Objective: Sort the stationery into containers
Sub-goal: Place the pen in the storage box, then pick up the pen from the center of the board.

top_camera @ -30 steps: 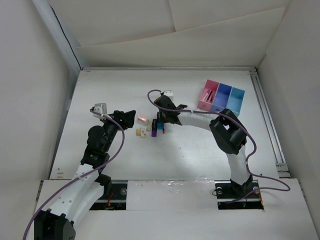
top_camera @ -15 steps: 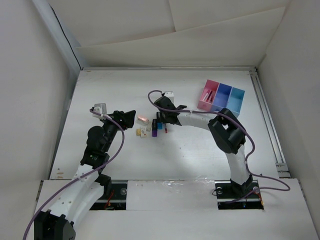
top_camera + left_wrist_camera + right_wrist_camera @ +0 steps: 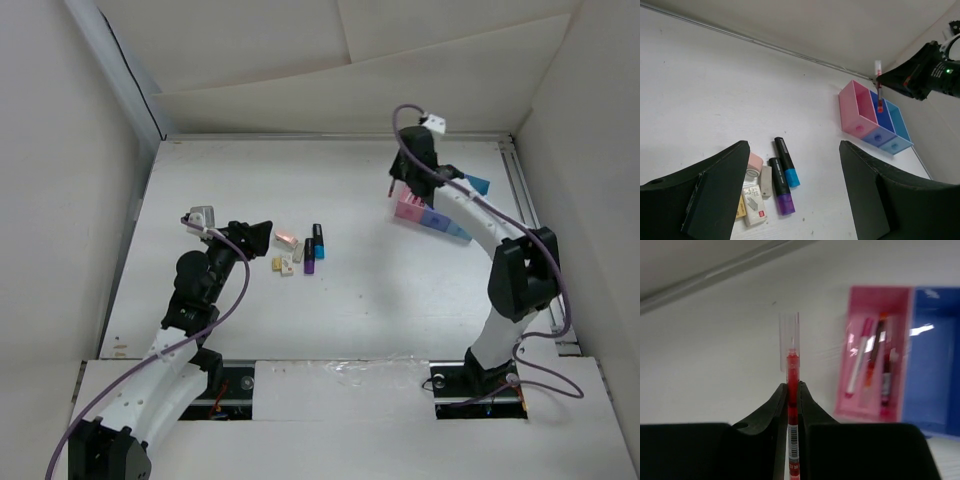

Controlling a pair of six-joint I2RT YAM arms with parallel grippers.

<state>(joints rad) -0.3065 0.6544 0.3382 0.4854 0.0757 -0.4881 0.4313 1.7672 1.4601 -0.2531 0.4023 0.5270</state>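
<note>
White tabletop (image 3: 400, 290), walled in white: red pen (image 3: 399, 188) at the containers (image 3: 437, 220).
From above, the right gripper (image 3: 402, 186) hangs at the far edge of the pink bin (image 3: 408, 208); loose stationery (image 3: 300, 252) lies near the left gripper (image 3: 266, 236). Left wrist: that gripper gapes empty; the pen hangs upright above the containers, which bin unclear. Right wrist: jaws clenched on the pen, pink bin off to the right, so releasing now could drop it outside or clip the rim.
</note>
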